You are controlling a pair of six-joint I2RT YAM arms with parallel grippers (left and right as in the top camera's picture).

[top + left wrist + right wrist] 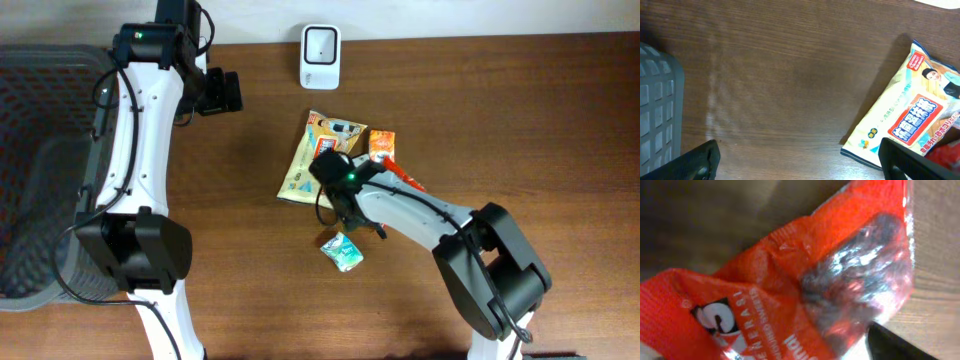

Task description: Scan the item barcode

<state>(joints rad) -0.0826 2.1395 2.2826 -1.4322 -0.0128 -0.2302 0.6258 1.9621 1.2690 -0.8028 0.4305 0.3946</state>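
White links and black joints make up the left arm and right arm; black cables, green lights, black jaws.

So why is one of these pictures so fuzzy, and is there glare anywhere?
Right wrist view: soft, the red packet fills it at close range, highlights glinting on its clear window. Overhead view: sharp, evenly lit. Left wrist view: fairly sharp, a pale sheen streaking the table.

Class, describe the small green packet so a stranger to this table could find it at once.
From the white scanner at the top of the overhead view, go down past the big cream packet. Just below it, lying alone, is the small green packet. It is the smallest and the only green one, unlike the cream one and the orange packet.
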